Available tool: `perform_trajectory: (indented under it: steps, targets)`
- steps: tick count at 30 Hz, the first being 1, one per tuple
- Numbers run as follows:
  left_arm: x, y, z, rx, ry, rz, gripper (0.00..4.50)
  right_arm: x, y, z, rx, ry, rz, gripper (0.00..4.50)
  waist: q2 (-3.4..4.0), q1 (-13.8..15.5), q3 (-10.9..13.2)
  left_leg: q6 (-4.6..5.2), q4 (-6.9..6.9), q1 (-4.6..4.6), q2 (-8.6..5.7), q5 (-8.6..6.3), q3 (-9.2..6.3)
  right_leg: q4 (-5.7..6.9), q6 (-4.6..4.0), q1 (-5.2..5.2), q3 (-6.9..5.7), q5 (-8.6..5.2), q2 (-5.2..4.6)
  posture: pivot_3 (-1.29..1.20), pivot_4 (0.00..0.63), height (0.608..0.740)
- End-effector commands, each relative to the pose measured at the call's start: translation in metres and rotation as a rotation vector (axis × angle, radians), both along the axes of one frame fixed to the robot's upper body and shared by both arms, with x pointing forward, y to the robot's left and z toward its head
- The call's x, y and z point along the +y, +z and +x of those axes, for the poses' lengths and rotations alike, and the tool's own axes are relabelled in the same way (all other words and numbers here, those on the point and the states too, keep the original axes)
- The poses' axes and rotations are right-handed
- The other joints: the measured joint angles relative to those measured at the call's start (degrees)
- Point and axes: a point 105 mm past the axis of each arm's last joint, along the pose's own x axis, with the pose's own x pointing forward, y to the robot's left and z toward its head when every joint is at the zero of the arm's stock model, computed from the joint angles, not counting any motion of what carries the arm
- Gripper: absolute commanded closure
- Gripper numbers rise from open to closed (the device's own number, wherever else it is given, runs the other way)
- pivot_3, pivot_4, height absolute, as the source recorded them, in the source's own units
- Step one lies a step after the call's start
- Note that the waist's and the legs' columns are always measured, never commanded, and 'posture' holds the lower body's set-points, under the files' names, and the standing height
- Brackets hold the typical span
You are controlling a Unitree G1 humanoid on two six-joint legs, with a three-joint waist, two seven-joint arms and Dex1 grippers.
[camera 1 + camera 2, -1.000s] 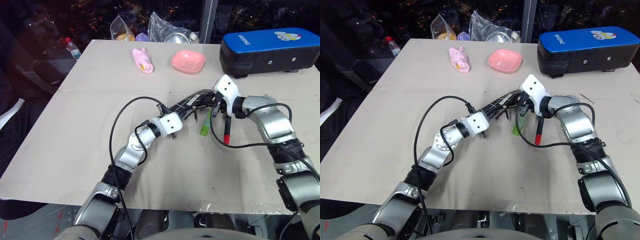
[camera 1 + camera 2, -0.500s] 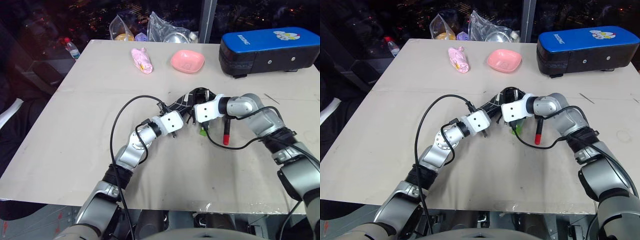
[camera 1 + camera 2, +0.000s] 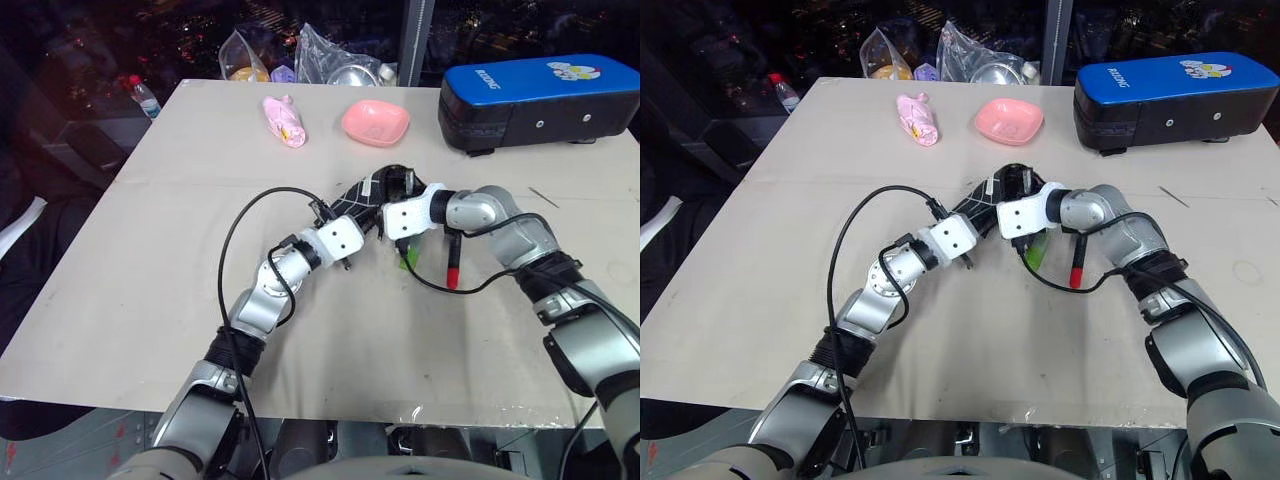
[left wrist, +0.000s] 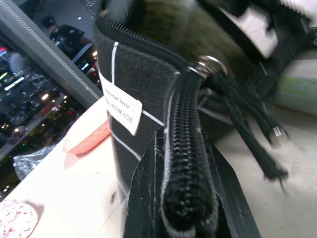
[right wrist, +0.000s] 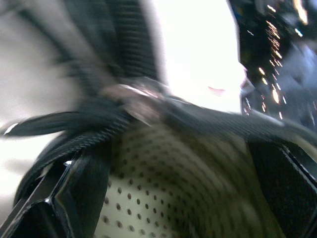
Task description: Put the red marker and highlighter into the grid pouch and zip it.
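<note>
**A:** What do the left fingers [image 4: 190, 218] have?

**B:** They are clamped together on the zipper end of the grid pouch [image 3: 362, 199], holding it raised on edge above the bench [image 3: 150, 270]. In the left wrist view the zip runs straight away from the fingers, the white label on the pouch's side, the mouth gaping beyond.

**A:** And the right fingers [image 5: 163, 198]?

**B:** Spread wide, one on each side of the pouch's open mouth, its dotted lining between them. They grip nothing that can be seen.

**A:** Where are the pens from there?

**B:** Both lie on the bench toward five o'clock of the pouch mouth in the head views. The highlighter [image 3: 1036, 252] is nearer, its green body half hidden under the right wrist. The red marker [image 3: 452, 262] lies just beyond it, toward four o'clock, its long axis running twelve to six, red tip at six.

**A:** Which arm is closer?

**B:** The right, by my reading; the left is busy holding the pouch.

**A:** The count?

**B:** One pouch, one highlighter, one red marker, neither pen inside yet. At the bench's far side: one blue case [image 3: 540, 95], one pink dish [image 3: 376, 122], one pink wrapped bundle [image 3: 284, 120].
</note>
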Motion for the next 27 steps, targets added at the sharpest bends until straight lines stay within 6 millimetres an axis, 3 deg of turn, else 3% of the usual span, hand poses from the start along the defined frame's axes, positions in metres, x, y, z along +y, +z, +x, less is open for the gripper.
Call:
perform_trajectory:
  steps: [1, 7, 11, 16, 25, 27]
  targets:
    - [0.009, 0.011, 0.002, -0.035, 0.018, -0.018, 4.5, -0.036, 0.033, -0.016, 0.12, -0.086, 0.224, 0.06, 0.0, 0.21, 0.0, 0.0, 0.01, -0.03, 0.0, 0.0, -0.04, -0.02, 0.0, 0.01, -0.02, 0.0, -0.01, 0.0, 0.15, 0.688]
    - [0.013, 0.013, 0.005, -0.032, 0.021, -0.035, 4.5, -0.071, 0.03, -0.05, 0.364, -0.253, 0.502, 0.06, 0.01, -0.26, 0.0, 0.01, 0.03, -0.05, -0.02, 0.0, -0.15, -0.01, -0.01, 0.03, -0.06, 0.01, -0.02, 0.0, 0.15, 0.688]
    - [0.013, 0.015, 0.006, -0.026, 0.015, -0.043, 4.5, -0.091, 0.006, -0.069, 0.516, -0.456, 0.595, 0.06, 0.01, -0.09, -0.01, 0.01, 0.01, -0.04, -0.02, 0.0, -0.45, 0.01, -0.02, 0.03, -0.08, 0.0, 0.02, 0.0, 0.15, 0.688]
    - [0.012, 0.015, 0.008, -0.017, 0.002, -0.044, 4.5, -0.082, -0.027, -0.091, 0.627, -0.611, 0.666, 0.06, 0.0, -0.12, -0.01, 0.01, 0.02, -0.04, -0.04, -0.01, -0.49, 0.0, -0.01, 0.03, -0.05, 0.0, 0.02, 0.0, 0.15, 0.688]
    - [0.009, 0.016, 0.008, -0.014, -0.011, -0.046, 4.5, -0.09, -0.086, -0.097, 0.722, -0.95, 0.822, 0.06, -0.03, -0.11, -0.03, 0.02, 0.02, -0.05, -0.08, -0.01, -0.52, -0.02, 0.0, 0.04, -0.06, 0.0, 0.02, 0.0, 0.15, 0.688]
    - [0.009, 0.016, 0.008, -0.014, -0.011, -0.046, 4.5, -0.092, -0.093, -0.097, 0.722, -0.991, 0.831, 0.87, -0.03, -0.12, -0.02, 0.01, 0.01, -0.06, -0.07, -0.01, -0.55, -0.02, 0.0, 0.04, -0.08, -0.01, 0.06, 0.0, 0.15, 0.688]
